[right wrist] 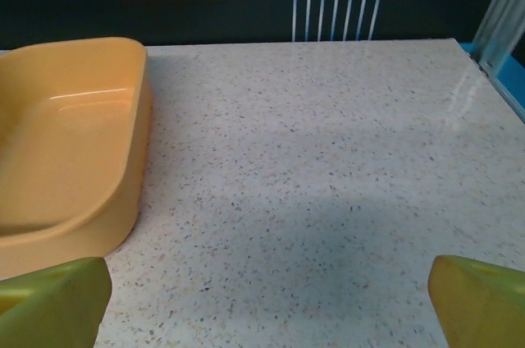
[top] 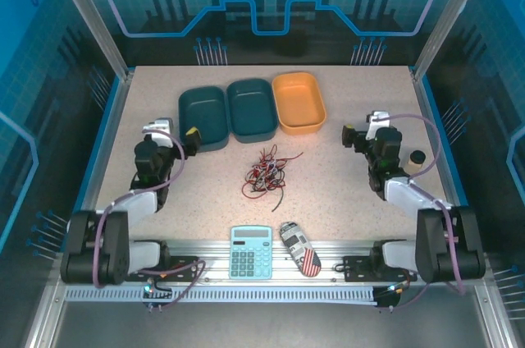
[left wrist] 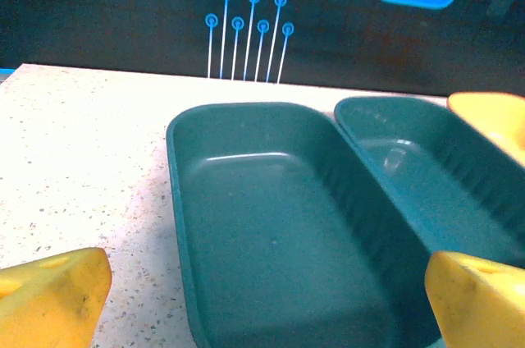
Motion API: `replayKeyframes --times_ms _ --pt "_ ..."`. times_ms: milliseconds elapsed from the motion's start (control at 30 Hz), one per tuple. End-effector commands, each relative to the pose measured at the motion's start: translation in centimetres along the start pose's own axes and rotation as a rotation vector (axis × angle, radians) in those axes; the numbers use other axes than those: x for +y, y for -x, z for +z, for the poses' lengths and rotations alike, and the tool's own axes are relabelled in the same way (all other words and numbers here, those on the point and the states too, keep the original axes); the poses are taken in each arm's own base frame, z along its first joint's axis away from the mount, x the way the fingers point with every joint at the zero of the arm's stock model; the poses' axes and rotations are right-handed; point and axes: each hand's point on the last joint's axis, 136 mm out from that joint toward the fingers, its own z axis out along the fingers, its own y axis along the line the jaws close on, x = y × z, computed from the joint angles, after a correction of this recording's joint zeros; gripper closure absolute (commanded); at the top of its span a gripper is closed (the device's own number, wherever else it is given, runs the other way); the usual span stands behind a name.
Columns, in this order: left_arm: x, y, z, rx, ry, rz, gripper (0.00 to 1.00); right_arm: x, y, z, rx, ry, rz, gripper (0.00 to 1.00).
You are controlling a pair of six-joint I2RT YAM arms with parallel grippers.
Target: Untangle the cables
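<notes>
The left end effector (top: 175, 133) gapes wide at the dark teal plastic tray's (top: 203, 114) 8 o'clock. The tangled thin red and black cables (top: 267, 171) lie midway on the speckled pale surface (top: 328, 192), at that tray's 4 o'clock. The right end effector (top: 363, 128) stands wide too.

The whole tabletop (top: 344, 192) is viewed from high above and behind the arm bases, angled down and forward. The left wrist view is taken low, from just behind the left end effector (left wrist: 262, 299), with the teal bins (left wrist: 279, 225) close ahead. The right wrist view is taken from behind the right end effector (right wrist: 262, 299), with the orange bin (right wrist: 66, 143) ahead to its left. These bins are also seen in the top view.
</notes>
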Motion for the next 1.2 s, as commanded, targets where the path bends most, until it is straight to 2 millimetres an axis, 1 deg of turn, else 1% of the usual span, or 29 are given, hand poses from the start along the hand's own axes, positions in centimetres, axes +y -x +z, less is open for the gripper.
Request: replayKeyframes --times_ms 0,100,133,200,233,300,367,400,433,467,533,600,667,733,833,867,967,1067,1167 --pt "0.2 0.0 -1.6 0.04 0.037 -0.091 0.01 0.0 -2.1 -2.0 0.169 -0.082 0.042 0.0" --pt "0.0 1.5 -3.3 0.026 0.053 -0.198 0.01 1.1 -1.5 -4.3 0.214 -0.122 0.08 0.0" --pt "-0.2 1.8 -3.9 0.023 0.049 -0.241 0.01 1.9 -1.4 -5.0 0.237 -0.115 0.099 0.0" --pt "-1.1 2.1 -4.8 0.031 0.019 -0.294 0.01 3.1 -1.3 -6.7 0.285 -0.118 0.125 0.0" --pt "-1.6 2.0 -5.3 0.041 0.007 -0.313 0.01 4.1 -1.1 -7.6 0.308 -0.107 0.133 0.0" --pt "-2.8 1.7 -6.1 0.059 -0.013 -0.34 0.01 5.9 -1.0 -9.1 0.346 -0.091 0.13 0.0" --pt "-4.5 0.9 -6.8 0.088 -0.058 -0.354 0.01 8.2 -1.2 -10.3 0.382 -0.037 0.108 0.0" --pt "-5.6 0.5 -7.1 0.107 -0.091 -0.358 0.01 9.3 -1.5 -10.8 0.399 -0.014 0.097 0.0" --pt "-6.6 -0.1 -7.4 0.131 -0.117 -0.364 0.01 10.6 -1.1 -11.2 0.408 0.017 0.091 0.0" --pt "-7.7 -0.8 -7.7 0.155 -0.153 -0.372 0.01 11.6 -1.4 -11.6 0.434 0.038 0.079 0.02" --pt "-9.9 -2.0 -8.1 0.197 -0.223 -0.382 0.01 13.4 -2.0 -12.0 0.485 0.059 0.056 0.06" --pt "-11.7 -3.2 -8.4 0.233 -0.275 -0.385 0.01 15.2 -2.7 -12.4 0.538 0.084 0.038 0.12" --pt "-13.3 -4.4 -8.6 0.262 -0.319 -0.371 0.01 17.6 -3.5 -12.5 0.589 0.137 0.034 0.18" --pt "-14.6 -5.4 -8.4 0.284 -0.356 -0.339 0.01 19.9 -4.6 -12.6 0.64 0.204 0.053 0.27" --pt "-15.5 -6.6 -7.5 0.334 -0.371 -0.321 0.01 22.7 -6.0 -12.2 0.696 0.282 0.092 0.34" --pt "-15.8 -6.8 -7.2 0.345 -0.38 -0.314 0.01 23.5 -6.3 -12.0 0.707 0.297 0.102 0.38" --pt "-16.6 -7.3 -6.5 0.369 -0.401 -0.302 0.01 24.8 -7.0 -11.3 0.731 0.312 0.108 0.43" --pt "-16.9 -7.4 -6.0 0.372 -0.411 -0.299 0.01 25.7 -7.4 -10.6 0.747 0.314 0.098 0.46" --pt "-17.3 -7.6 -5.8 0.383 -0.425 -0.284 0.01 26.7 -7.3 -10.0 0.751 0.321 0.089 0.47"
